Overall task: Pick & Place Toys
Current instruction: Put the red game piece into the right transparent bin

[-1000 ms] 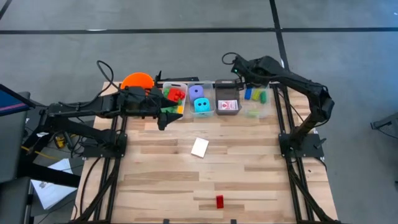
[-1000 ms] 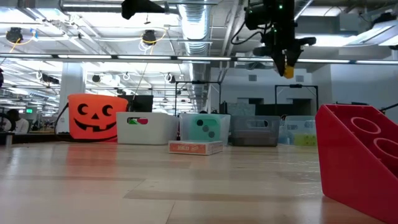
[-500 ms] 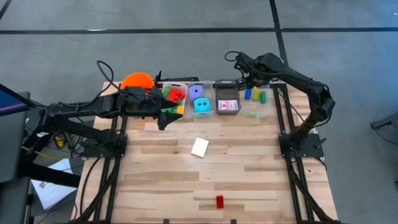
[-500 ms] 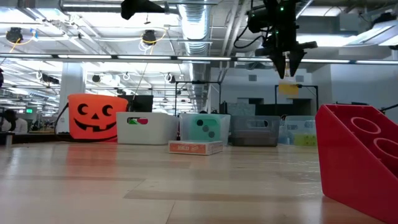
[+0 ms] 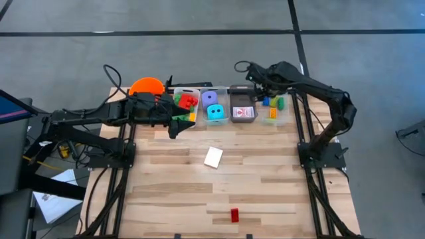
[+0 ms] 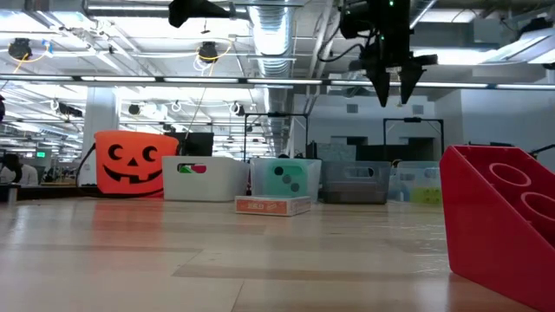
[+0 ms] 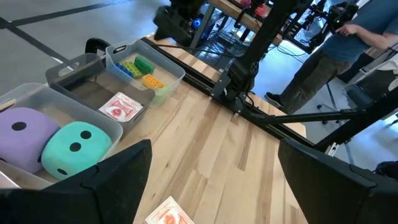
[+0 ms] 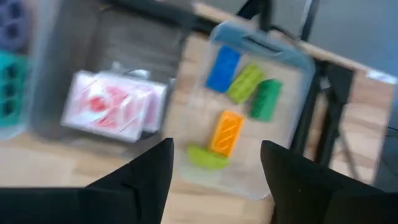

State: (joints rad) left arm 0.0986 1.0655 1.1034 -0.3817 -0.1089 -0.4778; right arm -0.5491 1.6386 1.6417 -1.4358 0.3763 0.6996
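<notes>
Closest to the low camera sits a chunky red brick [image 6: 499,221], hard glossy plastic with round studs, alone at the near edge of the wooden table [image 5: 265,192], so it looks like one of the leftovers not sorted yet. A bit further in lies a flat red-and-white pack of cards, boxed and slightly skewed, also loose on the planks.

Then comes the left pincer [image 5: 178,126], hanging just in front of the bins with its fingers spread wide and nothing in them; I'd guess it's waiting its turn.

At the back is the row of clear plastic bins. One holds the soft-looking purple die [image 7: 22,134] and teal die [image 7: 71,149], rounded with dark dots, and the next holds a pack of cards [image 5: 244,113]. The end bin [image 8: 264,124] has blue, green and orange bricks lying loose, which reads like sorting by type.

The right pincer [image 6: 392,84] hangs high over that end bin, jaws parted and empty. An orange bucket [image 6: 132,163] with a pumpkin face stands off to the side.
</notes>
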